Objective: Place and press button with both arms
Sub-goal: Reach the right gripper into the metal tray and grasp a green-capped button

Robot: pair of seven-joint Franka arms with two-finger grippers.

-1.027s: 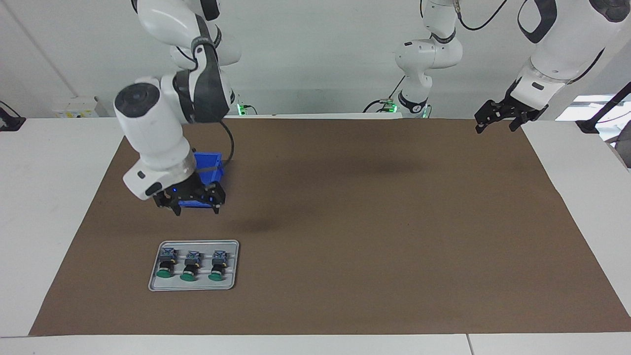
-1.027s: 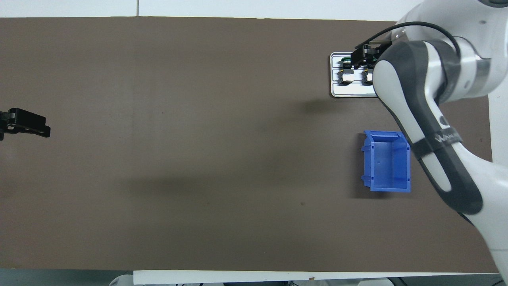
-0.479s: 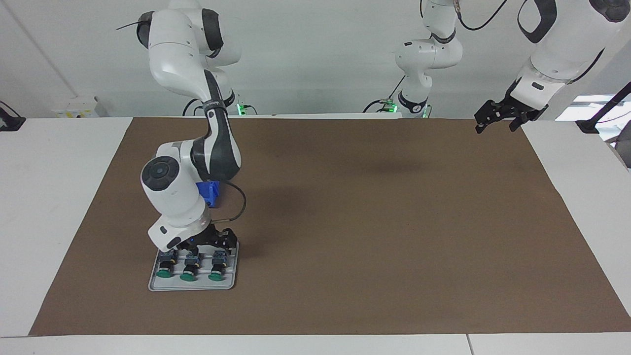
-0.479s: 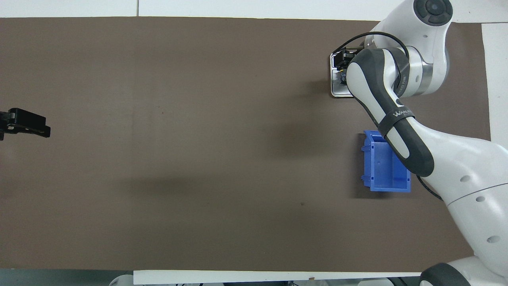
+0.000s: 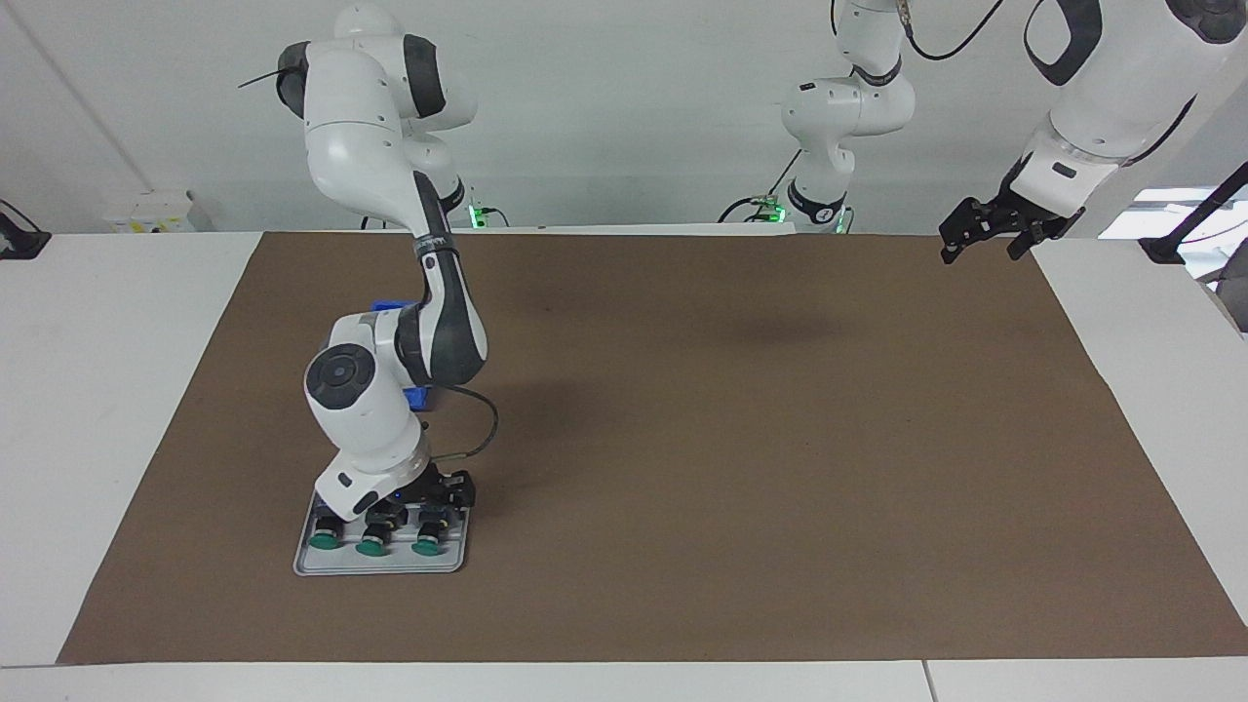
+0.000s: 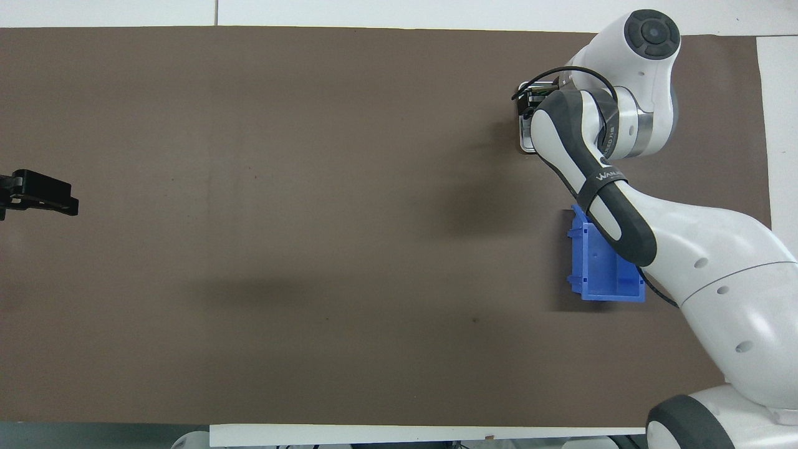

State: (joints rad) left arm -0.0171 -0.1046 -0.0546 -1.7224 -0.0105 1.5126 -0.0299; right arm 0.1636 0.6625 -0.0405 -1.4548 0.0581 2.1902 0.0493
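The right arm has dropped fast. A second ago its hand hung over the mat near the blue bin [image 6: 601,262]; now the right hand [image 5: 429,502] is down in the grey tray [image 5: 312,561], right on the row of three green-capped buttons. It sits over their block ends, at the button [image 5: 425,534] nearest the middle of the bench, and looks to be touching or very nearly so. It is still mostly open; whether it has started to close I cannot tell, the fingers being small and dark against the black housing.

All three buttons lie in the tray with caps pointing away from the robots, none lifted. The tray rests on the brown mat [image 5: 741,468] at the right arm's end of the bench, farther from the robots than the bin, which is mostly hidden by the arm's forearm.

The left hand [image 5: 985,234] waits up over the middle of the mat's edge at its own end, well apart from everything, unmoved through the last second. Its fingers look spread, holding nothing.

My guess is the descent is finishing and the pick comes next: close on one button's body without knocking its neighbour, which stands just beside it. Placing and pressing are not yet begun.
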